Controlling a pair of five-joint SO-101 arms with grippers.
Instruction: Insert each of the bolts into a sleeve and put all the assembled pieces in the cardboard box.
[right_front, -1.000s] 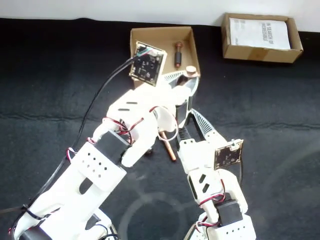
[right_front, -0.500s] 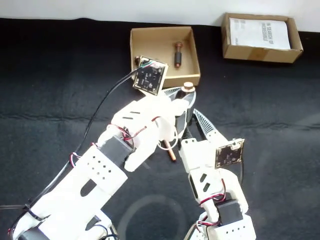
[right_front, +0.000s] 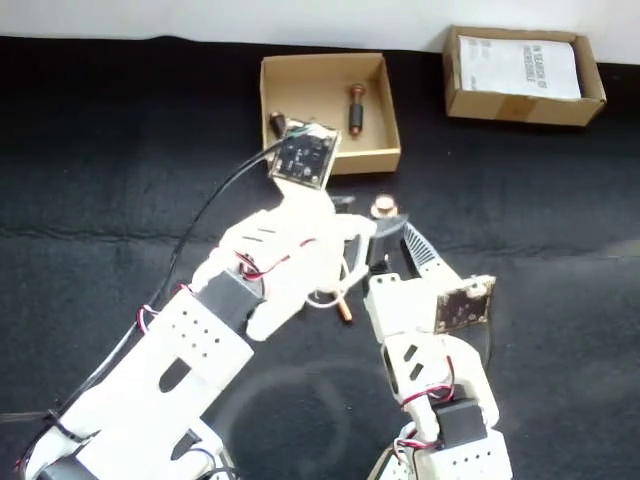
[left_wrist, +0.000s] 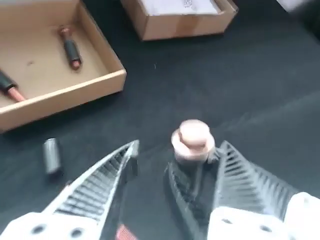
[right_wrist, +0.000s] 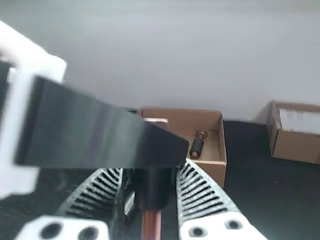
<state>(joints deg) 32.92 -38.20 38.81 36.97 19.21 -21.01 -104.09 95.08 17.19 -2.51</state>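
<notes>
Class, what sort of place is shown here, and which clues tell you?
Probably a robotics lab bench: two white arms share a black-covered table, with a cardboard box of assembled bolts and a white wall.

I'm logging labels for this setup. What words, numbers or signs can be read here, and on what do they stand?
White sheet lying in the small box at the table's far edge: large print, "IN SEARCH OF INCREDIBLE".
Circuit boards mounted on the arms: no legible markings.
Cardboard box: no print visible.
</notes>
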